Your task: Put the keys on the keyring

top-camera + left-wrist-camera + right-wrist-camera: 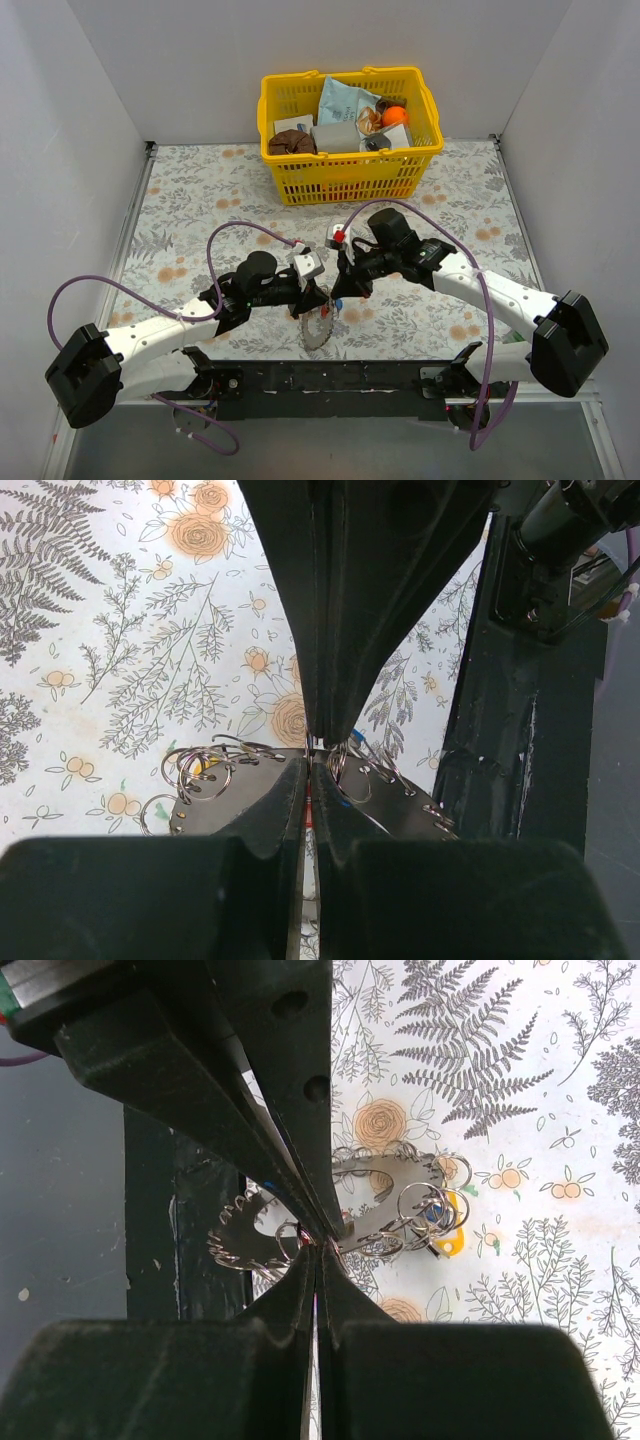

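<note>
**Left gripper** [308,752]: your two dark fingers are clenched tip to tip on the keyring [385,1172], pinching its flat grey band at the edge. In the left wrist view the band runs out to either side of the lower finger.

**Right gripper** [318,1243]: your fingers are pressed fully together, with their tips at the inner edge of the same band. You cannot tell from the wrist view whether they pinch the band, one of the small wire rings [415,1202], or nothing at all. A thin reddish line shows in the slit between the fingers in both wrist views; what it belongs to is unclear.

**Position:** in the top view your two grippers meet nose to nose over the near middle of the table, the left arm on the left and the right arm on the right. The keyring reaches from the fingertips toward the black rail [330,378] that carries the arm bases. Whether its lower rim touches the cloth cannot be told.

**Keys:** many small wire rings fringe the band. A yellow key [452,1243] and a blue key [430,1216] hang close together from wire rings on the right-hand stretch of the band in the right wrist view, apart from both sets of fingertips.

**Surroundings:** a floral tablecloth [200,200] lies beneath. A yellow basket [350,178] holding packets and other goods stands at the far edge, well apart from the grippers
</note>
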